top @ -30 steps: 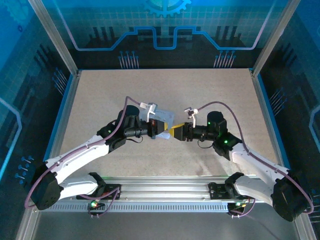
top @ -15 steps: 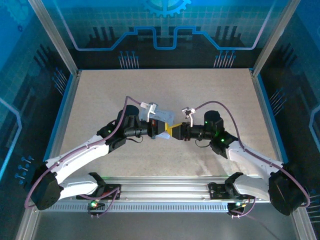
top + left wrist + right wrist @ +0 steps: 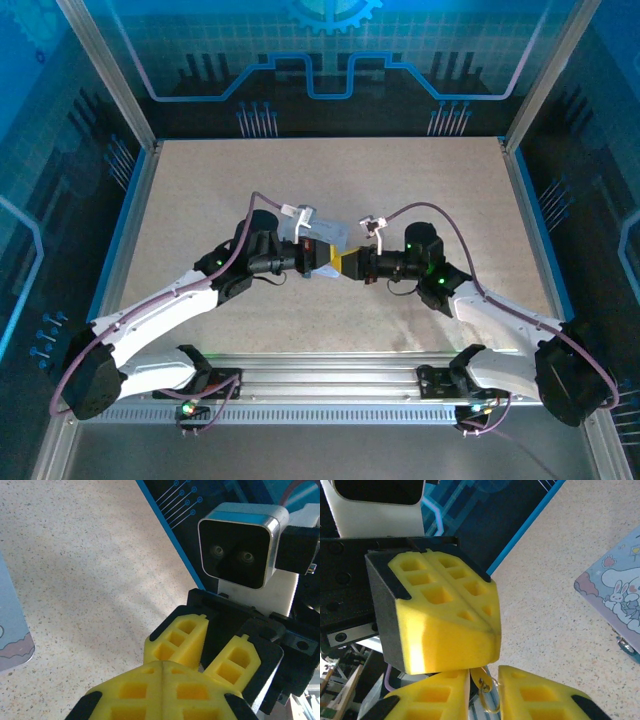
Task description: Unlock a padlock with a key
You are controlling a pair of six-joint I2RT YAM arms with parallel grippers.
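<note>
Two grippers meet above mid-tabletop (image 3: 200, 200): I note the right gripper (image 3: 484, 672) parted around a brassy key (image 3: 482, 685), contact unclear, the left gripper (image 3: 162, 667) clenched against it, and a cartoon tin (image 3: 615, 590) beyond.

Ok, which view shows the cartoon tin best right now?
Right wrist: the tin shows its printed lid, bunny and a latch clearly. Left wrist catches a bare corner; the top view has it small and partly covered.

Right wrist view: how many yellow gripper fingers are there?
4. Two pressed together at upper left, on the left gripper; two at the bottom edge, on the right gripper, slightly apart.
</note>
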